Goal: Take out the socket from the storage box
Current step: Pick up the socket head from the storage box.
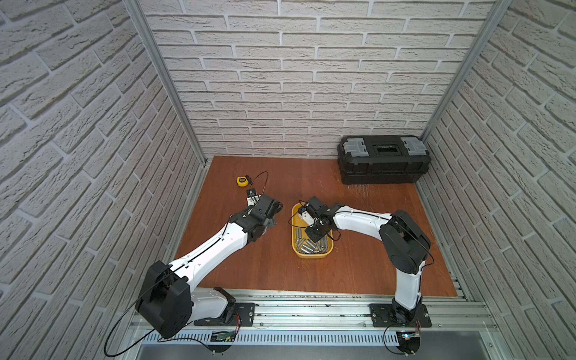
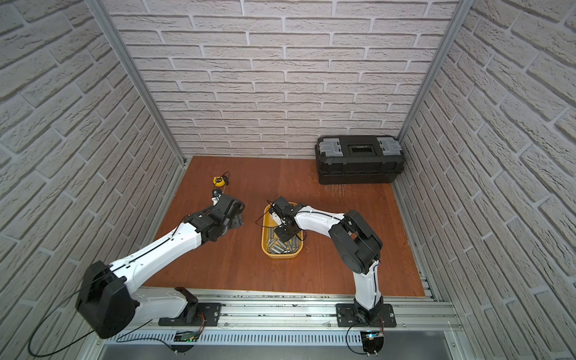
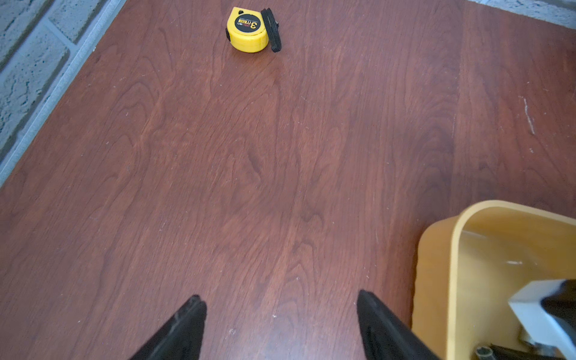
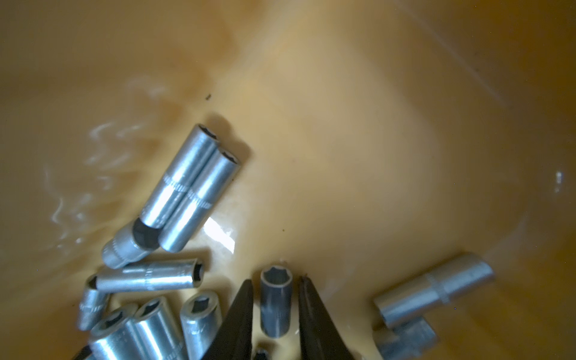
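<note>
in both top views we see the storage box [image 1: 311, 256] mid worktop [image 1: 274, 274], sockets [image 1: 311, 247] heaped at its near end, right arm [image 1: 358, 222] reaching in; black toolbox [image 1: 383, 162] far right.
left wrist: left gripper [image 3: 280, 299] spread wide over bare worktop, left of the box; tape measure [image 3: 247, 29] beyond.
right wrist: right gripper [image 4: 274, 282] straddles one socket [image 4: 276, 307] on the box floor. we note thin gaps either side, not clamped.

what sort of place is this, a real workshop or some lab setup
Most likely a robot test cell dressed as a workshop: brick-pattern panels in metal framing, two arms bolted to a rail, plus a black toolbox and a yellow storage box of sockets.
</note>
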Robot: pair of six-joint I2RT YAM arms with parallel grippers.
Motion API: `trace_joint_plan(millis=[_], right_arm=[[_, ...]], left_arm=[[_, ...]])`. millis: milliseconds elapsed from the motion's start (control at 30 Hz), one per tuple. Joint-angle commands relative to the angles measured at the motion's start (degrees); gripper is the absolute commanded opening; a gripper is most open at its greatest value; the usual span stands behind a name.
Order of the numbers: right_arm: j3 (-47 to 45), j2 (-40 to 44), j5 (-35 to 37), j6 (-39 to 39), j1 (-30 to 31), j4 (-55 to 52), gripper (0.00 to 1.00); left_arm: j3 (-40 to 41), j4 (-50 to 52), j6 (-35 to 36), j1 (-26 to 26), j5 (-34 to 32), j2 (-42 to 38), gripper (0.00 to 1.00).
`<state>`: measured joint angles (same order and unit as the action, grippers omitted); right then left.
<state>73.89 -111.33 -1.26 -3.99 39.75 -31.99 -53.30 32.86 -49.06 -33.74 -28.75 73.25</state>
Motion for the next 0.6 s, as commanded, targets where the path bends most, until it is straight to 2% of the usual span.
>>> trace_joint_plan(millis=[0, 400, 567], right_arm=[[1.1, -1.5, 0.6, 0.4, 0.6, -0.2, 0.25], [0.0, -2.4, 0.3, -3.1, 0.7, 3.4, 0.15], [1.1, 2.2, -1.7, -3.3, 0.5, 3.2, 0.14]], left_arm=[[-1.4, 0.2, 0.7, 0.5, -0.2, 0.4, 0.80], [-0.1, 0.1, 0.4, 0.5, -0.3, -0.5, 0.81], [0.7, -1.6, 0.7, 0.3, 1.0, -1.4, 0.82]])
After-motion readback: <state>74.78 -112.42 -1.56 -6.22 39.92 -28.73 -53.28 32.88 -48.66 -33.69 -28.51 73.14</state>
